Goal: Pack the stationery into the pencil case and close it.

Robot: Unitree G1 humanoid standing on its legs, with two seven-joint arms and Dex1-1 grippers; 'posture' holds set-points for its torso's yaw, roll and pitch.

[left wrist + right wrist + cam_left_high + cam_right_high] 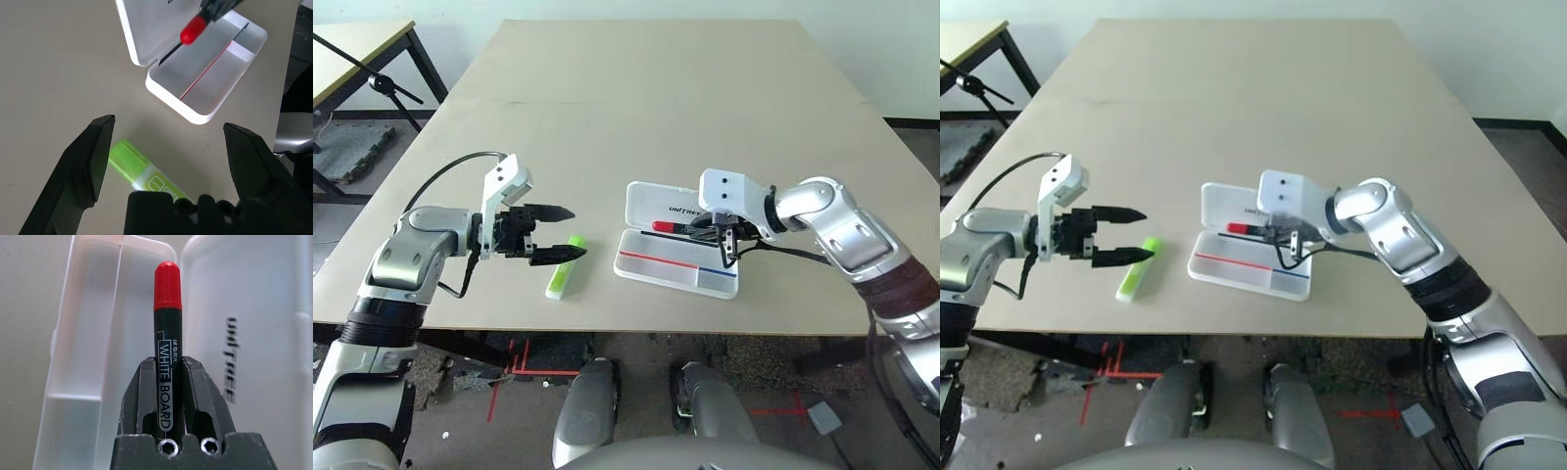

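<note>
Now we are holding the marker (pixel 167 347) clamped in the right gripper (pixel 720 235) over the open pencil case (pixel 675 262) near the bench's front edge, and should be levelling it lengthwise into the tray before releasing, while the left gripper (pixel 558 233) is gaping over the highlighter (pixel 564 267).

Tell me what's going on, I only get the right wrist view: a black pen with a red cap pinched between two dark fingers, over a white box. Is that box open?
Observer: Yes. The pencil case lies open on the table, its lid standing up behind the tray.
Operator: Anything else waiting to go in?
Observer: A lime-green highlighter lies on the table, on the robot's left of the case.
Operator: What is the other hand doing?
Observer: The left hand hovers just above that highlighter with its fingers spread wide, holding nothing.
</note>
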